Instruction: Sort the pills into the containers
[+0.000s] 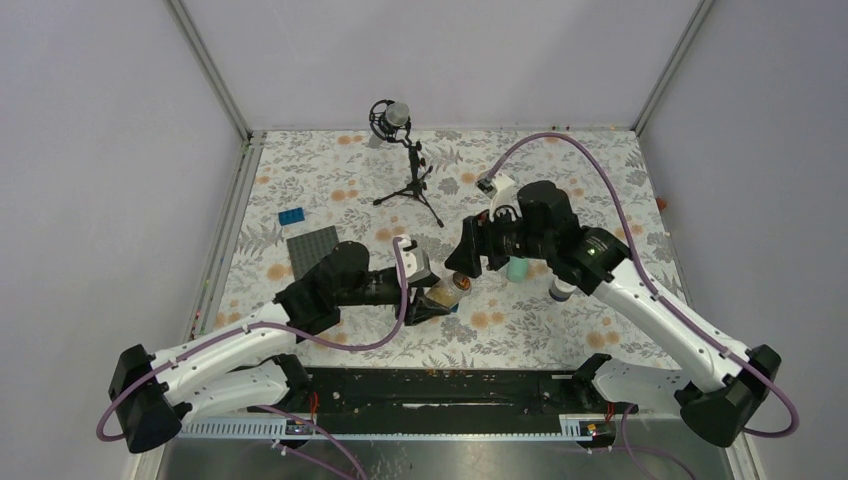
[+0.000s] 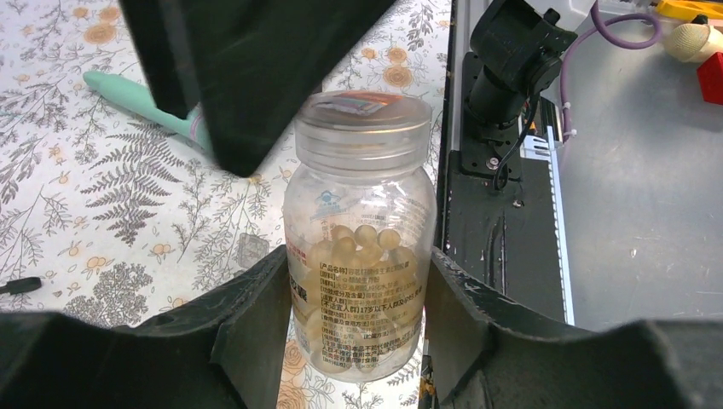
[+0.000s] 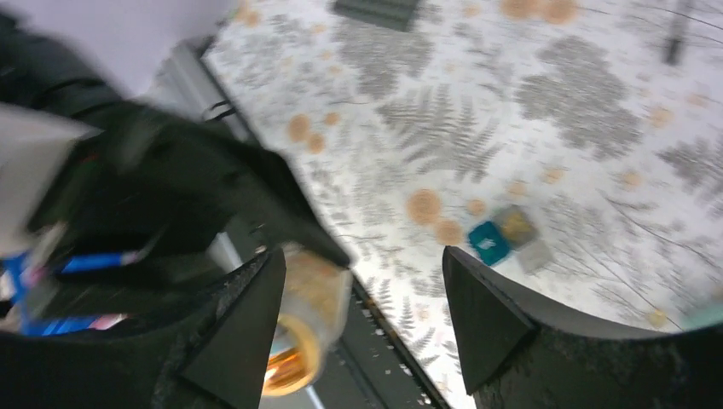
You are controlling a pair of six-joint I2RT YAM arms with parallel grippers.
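A small clear jar with its clear lid on holds the amber pills. My left gripper is shut on the jar's body and holds it tilted high above the cloth. My right gripper is open, and the jar's end lies by its left finger; in the top view it hangs just over the lid. The mint-green strip lies behind on the cloth. A teal cube and a grey cube sit together past the right jaws.
A microphone on a tripod stands at the back middle. A dark grey studded plate and a blue brick lie at the left. A black rail runs along the near table edge.
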